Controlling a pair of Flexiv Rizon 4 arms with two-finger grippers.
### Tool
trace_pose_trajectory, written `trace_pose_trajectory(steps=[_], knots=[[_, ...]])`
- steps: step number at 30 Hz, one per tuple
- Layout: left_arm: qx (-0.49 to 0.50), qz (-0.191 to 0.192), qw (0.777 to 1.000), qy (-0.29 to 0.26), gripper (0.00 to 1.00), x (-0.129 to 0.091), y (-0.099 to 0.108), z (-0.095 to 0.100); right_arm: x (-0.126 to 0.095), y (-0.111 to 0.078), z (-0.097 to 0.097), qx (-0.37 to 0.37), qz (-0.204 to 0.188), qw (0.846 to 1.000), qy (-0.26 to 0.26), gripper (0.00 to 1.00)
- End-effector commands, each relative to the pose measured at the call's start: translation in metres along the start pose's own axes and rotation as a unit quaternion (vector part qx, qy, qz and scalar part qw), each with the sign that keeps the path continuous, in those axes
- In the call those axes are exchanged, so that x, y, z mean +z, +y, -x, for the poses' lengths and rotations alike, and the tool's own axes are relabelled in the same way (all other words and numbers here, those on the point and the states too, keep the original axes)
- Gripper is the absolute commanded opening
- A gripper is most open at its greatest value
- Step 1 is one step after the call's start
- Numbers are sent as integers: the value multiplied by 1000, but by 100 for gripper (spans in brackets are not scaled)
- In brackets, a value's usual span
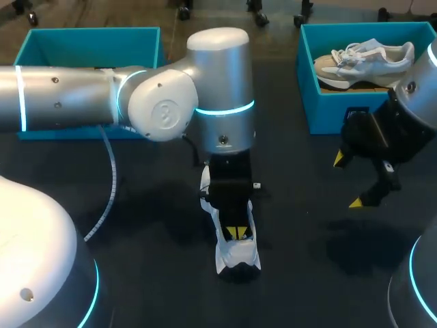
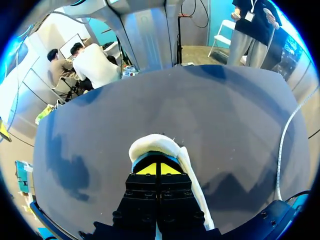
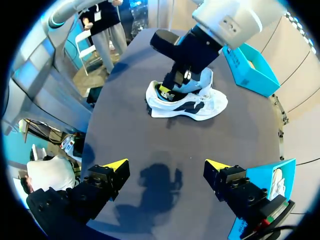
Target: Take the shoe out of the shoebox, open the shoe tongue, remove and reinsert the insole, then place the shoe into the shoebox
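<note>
Table (image 1: 157,232) bears shoe (image 1: 237,257), heel toward robot, toe away.

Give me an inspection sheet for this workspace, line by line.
Surface: dark table.
Job's things: shoe on its sole, mid-table; second shoe in the right box; left box, floor hidden by the arm.
Clutter: nothing seen.
Grippers: left jaws shut, down inside the shoe's opening, and whether they pinch the insole cannot be told; right jaws open, above bare table by the right box.
Cables: white cable hangs from the left arm.
Surroundings: nothing seen reaching over the table.
</note>
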State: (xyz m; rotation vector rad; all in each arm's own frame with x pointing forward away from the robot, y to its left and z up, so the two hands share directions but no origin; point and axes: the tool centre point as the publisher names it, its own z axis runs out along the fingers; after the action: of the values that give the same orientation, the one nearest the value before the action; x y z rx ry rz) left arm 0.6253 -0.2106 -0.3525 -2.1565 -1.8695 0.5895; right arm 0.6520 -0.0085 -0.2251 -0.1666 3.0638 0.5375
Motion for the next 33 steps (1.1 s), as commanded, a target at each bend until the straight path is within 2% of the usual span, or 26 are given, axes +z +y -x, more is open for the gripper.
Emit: trace_pose_trajectory(steps=[1,6,14,19,26,33], knots=[[1,-8,1000,0,0,18,10,7,1,0,1,0,-1,1000,1,100],[9,3,1000,-10,0,37,13,6,1,0,1,0,-1,1000,1,100],[-1,52,998,32,0,49,26,0,1,0,1,0,-1,1000,1,100],[-13,81,996,39,0,41,35,-7,1,0,1,0,-1,1000,1,100],[-25,100,994,40,0,18,49,-16,1,0,1,0,-1,1000,1,100],[-16,107,994,18,0,2,36,-9,1,0,1,0,-1,1000,1,100]])
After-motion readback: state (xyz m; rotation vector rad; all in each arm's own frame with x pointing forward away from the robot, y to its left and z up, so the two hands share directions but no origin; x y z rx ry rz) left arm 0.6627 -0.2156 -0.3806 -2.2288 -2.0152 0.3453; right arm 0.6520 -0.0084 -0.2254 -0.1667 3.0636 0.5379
